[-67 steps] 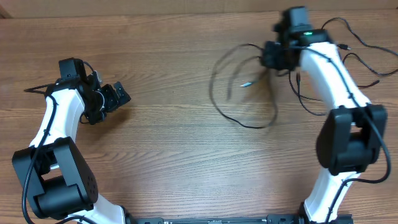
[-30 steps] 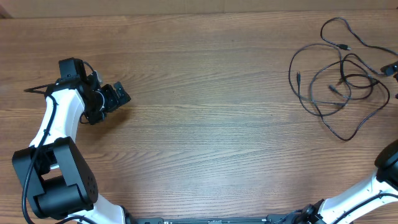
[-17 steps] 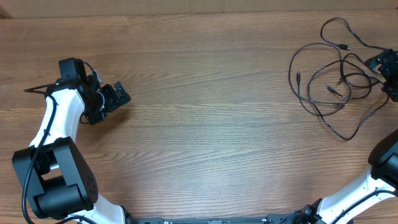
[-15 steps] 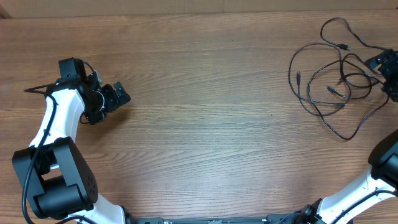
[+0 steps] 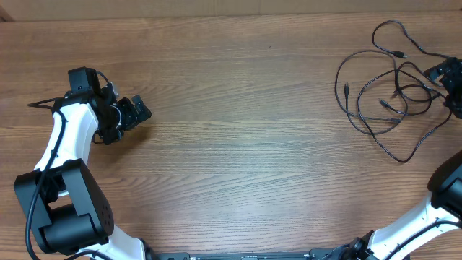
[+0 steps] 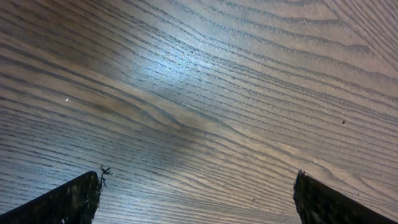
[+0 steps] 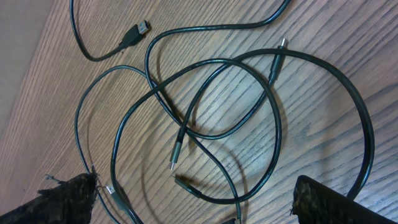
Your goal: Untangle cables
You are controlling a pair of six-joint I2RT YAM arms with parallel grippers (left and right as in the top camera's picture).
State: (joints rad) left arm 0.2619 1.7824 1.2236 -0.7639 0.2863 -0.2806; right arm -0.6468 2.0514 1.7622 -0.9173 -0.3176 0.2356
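Note:
The cables [image 5: 398, 90] lie in a loose tangle of thin black loops on the wooden table at the far right. My right gripper [image 5: 445, 88] is at the tangle's right edge, open and holding nothing. In the right wrist view the cables [image 7: 180, 140] cross one another just ahead of the right gripper [image 7: 199, 205], with small plug ends between the spread fingertips [image 7: 68, 199] and a silver-tipped plug [image 7: 140, 30] at the top. My left gripper [image 5: 131, 123] is far off at the left, open. In its own view the left gripper [image 6: 199, 199] is over bare wood.
The wooden table [image 5: 238, 144] runs between the two arms. The right arm's white links [image 5: 433, 209] enter from the lower right corner. The left arm [image 5: 61, 166] stands along the left edge. The cables reach near the table's back edge [image 5: 390, 14].
The right arm has swung from the back middle to the far right, and the cables now lie spread there. Over the last half second nothing has moved. The left arm stayed still.

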